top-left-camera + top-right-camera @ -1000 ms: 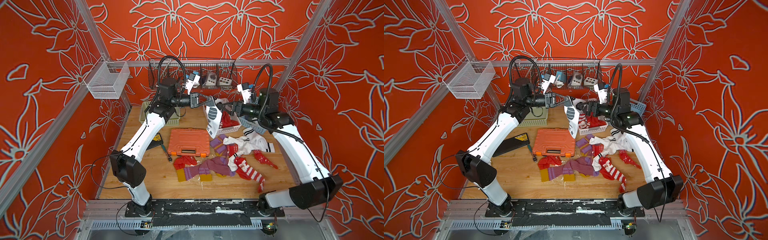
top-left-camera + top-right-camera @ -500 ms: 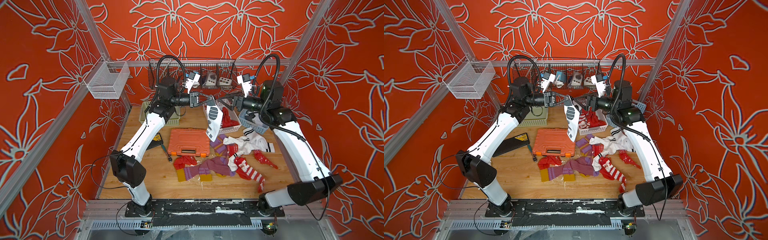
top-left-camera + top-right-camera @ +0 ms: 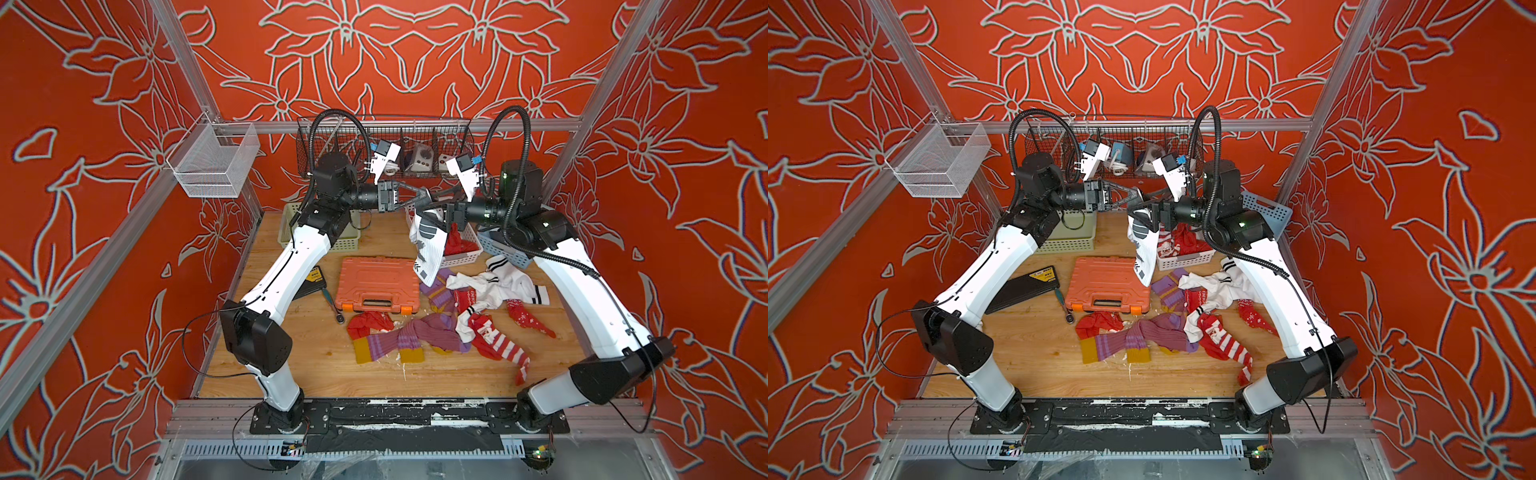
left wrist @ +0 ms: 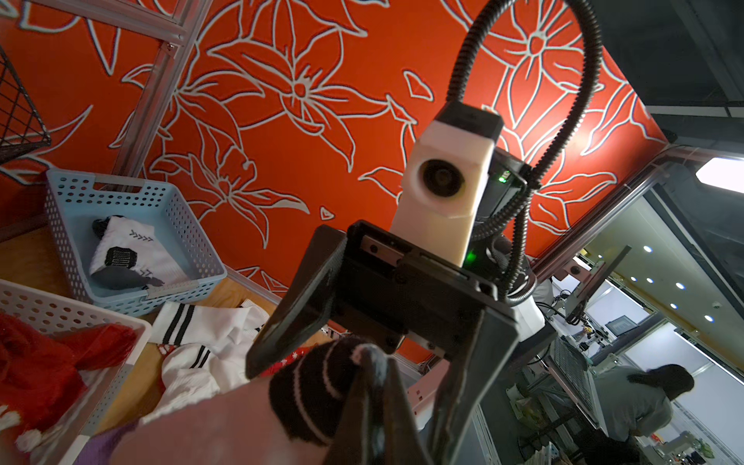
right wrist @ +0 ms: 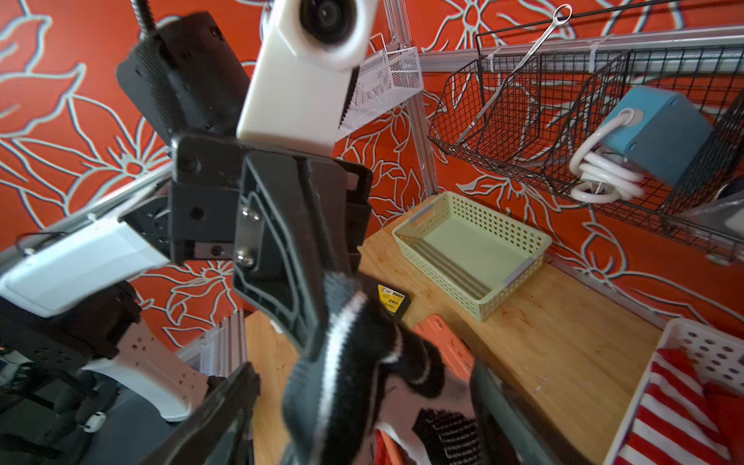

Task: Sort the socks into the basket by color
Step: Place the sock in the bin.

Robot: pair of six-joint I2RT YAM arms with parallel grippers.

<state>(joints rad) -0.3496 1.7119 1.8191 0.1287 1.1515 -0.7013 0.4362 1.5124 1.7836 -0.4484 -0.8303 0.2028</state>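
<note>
A white sock [image 3: 428,245] [image 3: 1144,245] with black-grey marks hangs high over the back of the table. My left gripper [image 3: 426,195] [image 4: 374,354] is shut on its black striped end [image 4: 314,386]. My right gripper [image 3: 429,202] [image 5: 364,368] faces it from the other side, open, with one finger [image 5: 225,410] on each side of that end and apart from it. More socks lie on the table: purple ones [image 3: 415,336], red ones [image 3: 498,340] and white ones [image 3: 498,282]. The white basket [image 3: 463,253] holds red socks, and the blue basket [image 4: 189,225] holds a white sock [image 4: 133,257]. The green basket [image 5: 475,249] holds nothing.
An orange tool case [image 3: 376,282] lies mid-table under the hanging sock. A flat black case [image 3: 309,282] and a ratchet [image 3: 332,303] lie to its left. A black wire shelf [image 3: 386,153] runs along the back wall. A white mesh basket [image 3: 212,162] hangs on the left frame.
My right gripper has swung left and up to the sock's held end, and its jaws have narrowed slightly. The left gripper has kept its hold in place.
</note>
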